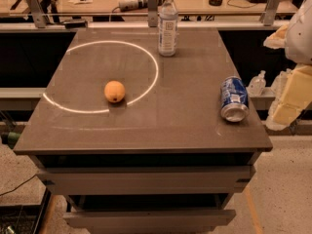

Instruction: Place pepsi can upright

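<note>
Table: dark grey-brown cabinet top (190, 126) with a smooth, slightly glossy surface; open shelf and drawer fronts below the front edge.
Pepsi can: small blue aluminium soda can with white markings (234, 99), lying on its side near the table's right edge, toward the front. One silver end faces the camera and front edge; the long axis runs roughly front to back. Not upright.
Water bottle: tall clear plastic bottle with white cap and white label (167, 24), standing upright near the back edge, about mid-width. Well apart from the can.
Orange: round orange fruit (114, 91) on the left-centre of the tabletop, well apart from both can and bottle.
Light ring: thin bright white ring (154, 82) drawn across the left half of the tabletop; the orange sits inside it near the lower arc, the bottle stands just outside its upper right.
Gripper: pale cream-yellow fingers of the gripper (291, 99) at the right edge of the view, beyond the table's right side and near the can, not touching it. Partly cut off by the frame edge; holding nothing visible.
Arm: white rounded housing (300, 30) above the gripper, upper right.
Background: long wooden bench (195, 4) behind the table, with cables and small items on it.
Floor: speckled pale floor (287, 199) at lower right.
</note>
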You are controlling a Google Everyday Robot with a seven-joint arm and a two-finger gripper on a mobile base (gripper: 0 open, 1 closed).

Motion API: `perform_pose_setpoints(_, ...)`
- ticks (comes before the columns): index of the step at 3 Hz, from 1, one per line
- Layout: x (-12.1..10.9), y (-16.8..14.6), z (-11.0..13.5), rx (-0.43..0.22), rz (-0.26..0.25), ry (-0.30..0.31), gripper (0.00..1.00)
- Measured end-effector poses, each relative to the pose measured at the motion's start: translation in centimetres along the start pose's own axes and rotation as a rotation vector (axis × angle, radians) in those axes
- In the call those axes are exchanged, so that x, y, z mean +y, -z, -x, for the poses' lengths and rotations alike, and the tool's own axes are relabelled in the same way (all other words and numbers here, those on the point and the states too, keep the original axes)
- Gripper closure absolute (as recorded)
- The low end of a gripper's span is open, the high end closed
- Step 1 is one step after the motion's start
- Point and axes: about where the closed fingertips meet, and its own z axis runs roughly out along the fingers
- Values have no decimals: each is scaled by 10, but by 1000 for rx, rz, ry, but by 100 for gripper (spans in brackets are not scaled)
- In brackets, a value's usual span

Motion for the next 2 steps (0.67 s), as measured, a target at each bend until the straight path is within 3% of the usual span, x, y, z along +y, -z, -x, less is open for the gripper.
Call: perform_pose_setpoints(2,-2,2,2,-3,-13,-20,0)
